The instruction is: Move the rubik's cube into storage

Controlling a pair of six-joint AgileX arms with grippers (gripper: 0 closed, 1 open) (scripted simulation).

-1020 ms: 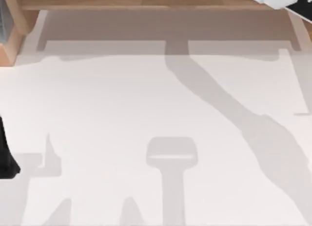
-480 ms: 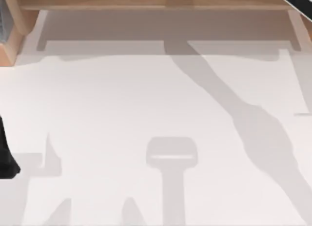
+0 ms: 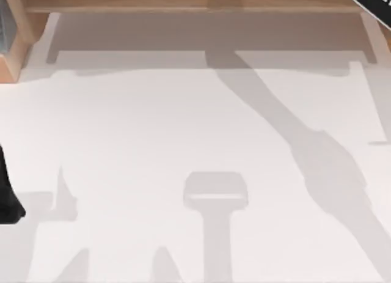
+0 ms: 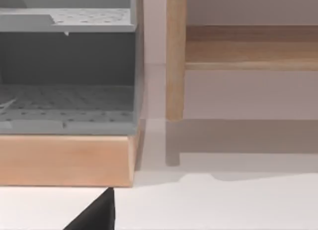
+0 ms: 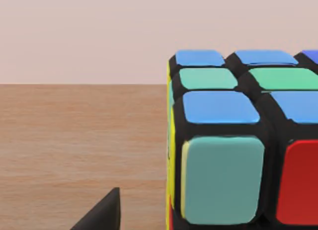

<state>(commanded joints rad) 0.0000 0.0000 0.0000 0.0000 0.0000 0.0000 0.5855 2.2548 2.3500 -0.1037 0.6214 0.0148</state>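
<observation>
Cube work comes first: the rubik's cube (image 5: 233, 140) sits very close to my right gripper (image 5: 102, 212), above a brown wooden shelf (image 5: 79, 140). I cannot tell if the jaws grip it. I think it should go down slowly and flat. My left gripper (image 4: 94, 215) waits at 9 o'clock on the table (image 3: 183, 124), jaws unclear, with the grey bin (image 4: 67, 76) beyond.

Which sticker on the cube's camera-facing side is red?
On the rubik's cube in the right wrist view, it is the red sticker at the frame's edge; the sticker beside it is teal.
</observation>
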